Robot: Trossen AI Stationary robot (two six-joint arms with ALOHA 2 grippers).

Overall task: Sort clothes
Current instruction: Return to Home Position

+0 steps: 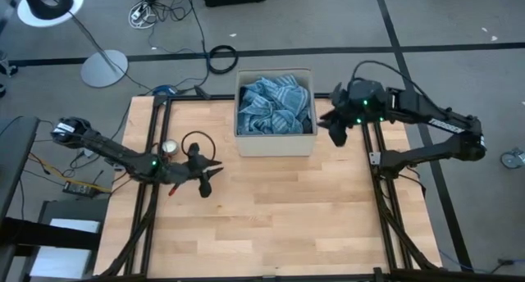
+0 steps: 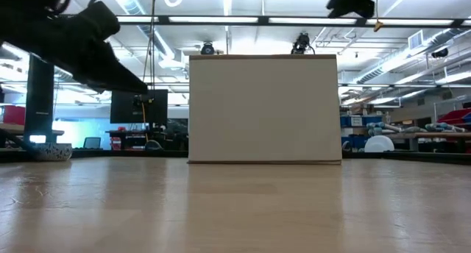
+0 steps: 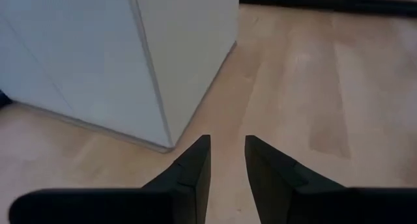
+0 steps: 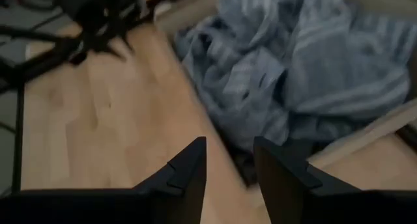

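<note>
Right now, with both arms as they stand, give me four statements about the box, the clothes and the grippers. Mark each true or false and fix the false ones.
1. A blue striped shirt lies on top inside the box. True.
2. The left gripper holds a sock. False: its fingers are apart and empty, above the bare wooden table.
3. The right gripper is to the right of the box, open and empty. True.
4. Several garments lie spread on the tabletop. False: the only clothes in view are inside the box.
</note>
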